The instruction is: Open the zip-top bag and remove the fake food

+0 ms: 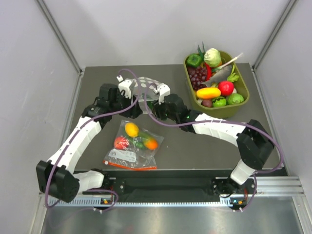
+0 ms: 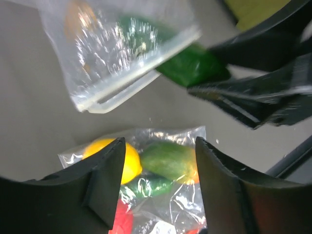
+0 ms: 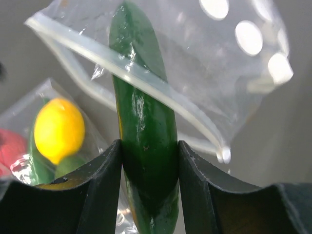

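Observation:
The polka-dot zip-top bag point(image 3: 229, 58) has its mouth open and is up in the air over the back middle of the table point(image 1: 145, 82). My right gripper point(image 3: 148, 146) is shut on the dark green cucumber point(image 3: 144, 117), which sticks halfway out of the bag's mouth. In the top view the right gripper point(image 1: 155, 107) is just in front of the bag. My left gripper point(image 2: 160, 146) is open and empty beside it point(image 1: 132, 109), over the other bag. The left wrist view shows the dotted bag point(image 2: 122, 53), the cucumber's end point(image 2: 192, 66), and a blurred orange shape point(image 2: 78, 17) inside the bag.
A plain clear bag with a red-orange zip strip point(image 1: 132, 145) holds small round fruits and lies near the front middle, below both grippers. A green tray point(image 1: 246, 95) full of toy produce stands at the back right. Grey walls close in the table's sides.

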`<action>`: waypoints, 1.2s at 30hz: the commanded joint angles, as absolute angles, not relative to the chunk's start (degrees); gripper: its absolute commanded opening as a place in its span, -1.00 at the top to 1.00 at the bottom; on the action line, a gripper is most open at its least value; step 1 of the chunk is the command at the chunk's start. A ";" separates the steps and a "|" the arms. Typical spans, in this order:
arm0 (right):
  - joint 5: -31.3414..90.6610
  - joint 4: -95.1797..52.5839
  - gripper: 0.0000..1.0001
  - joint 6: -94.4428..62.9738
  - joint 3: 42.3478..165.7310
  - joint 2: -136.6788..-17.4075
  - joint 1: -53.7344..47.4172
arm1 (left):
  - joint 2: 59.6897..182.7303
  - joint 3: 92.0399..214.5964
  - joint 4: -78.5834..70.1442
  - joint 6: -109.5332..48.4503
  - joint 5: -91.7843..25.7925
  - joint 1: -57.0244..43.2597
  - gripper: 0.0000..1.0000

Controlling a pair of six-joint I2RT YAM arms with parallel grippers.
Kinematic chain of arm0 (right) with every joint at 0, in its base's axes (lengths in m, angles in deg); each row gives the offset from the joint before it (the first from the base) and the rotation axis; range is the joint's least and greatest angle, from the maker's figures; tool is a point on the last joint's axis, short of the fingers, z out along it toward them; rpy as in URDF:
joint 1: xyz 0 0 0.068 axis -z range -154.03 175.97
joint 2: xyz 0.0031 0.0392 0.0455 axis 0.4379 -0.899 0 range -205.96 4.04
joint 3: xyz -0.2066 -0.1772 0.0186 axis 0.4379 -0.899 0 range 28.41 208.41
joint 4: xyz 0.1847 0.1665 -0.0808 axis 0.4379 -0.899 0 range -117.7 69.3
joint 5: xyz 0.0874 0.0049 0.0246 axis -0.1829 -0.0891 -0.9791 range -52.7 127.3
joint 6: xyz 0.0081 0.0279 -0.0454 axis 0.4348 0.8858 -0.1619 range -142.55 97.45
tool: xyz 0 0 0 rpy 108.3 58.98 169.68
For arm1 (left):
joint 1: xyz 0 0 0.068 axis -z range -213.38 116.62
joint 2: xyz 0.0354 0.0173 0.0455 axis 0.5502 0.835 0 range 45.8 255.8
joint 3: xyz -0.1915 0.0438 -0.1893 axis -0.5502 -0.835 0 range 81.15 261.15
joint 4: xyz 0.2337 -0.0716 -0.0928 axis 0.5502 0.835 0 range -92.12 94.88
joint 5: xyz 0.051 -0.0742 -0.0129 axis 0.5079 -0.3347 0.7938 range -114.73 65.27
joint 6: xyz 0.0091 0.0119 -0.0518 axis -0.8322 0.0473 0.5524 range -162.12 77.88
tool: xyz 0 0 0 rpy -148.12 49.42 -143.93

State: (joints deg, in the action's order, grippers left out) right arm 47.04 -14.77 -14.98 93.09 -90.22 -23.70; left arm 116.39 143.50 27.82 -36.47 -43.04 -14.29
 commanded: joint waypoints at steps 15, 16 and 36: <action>43.54 -18.07 0.54 -14.29 90.28 -85.79 -24.39 | 114.88 142.32 22.23 -35.71 -36.51 -14.49 -0.41; 43.37 -18.07 0.54 -14.20 89.85 -85.44 -24.39 | 115.67 142.41 22.23 -35.44 -36.43 -14.57 -0.41; 40.38 -16.92 0.55 -13.76 87.12 -81.04 -25.18 | 127.54 142.67 22.05 -30.52 -40.99 -14.57 -0.13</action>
State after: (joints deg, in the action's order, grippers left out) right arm 41.57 -19.49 -14.34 87.58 -84.60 -23.83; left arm 126.75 142.56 23.40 -31.25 -38.87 -14.31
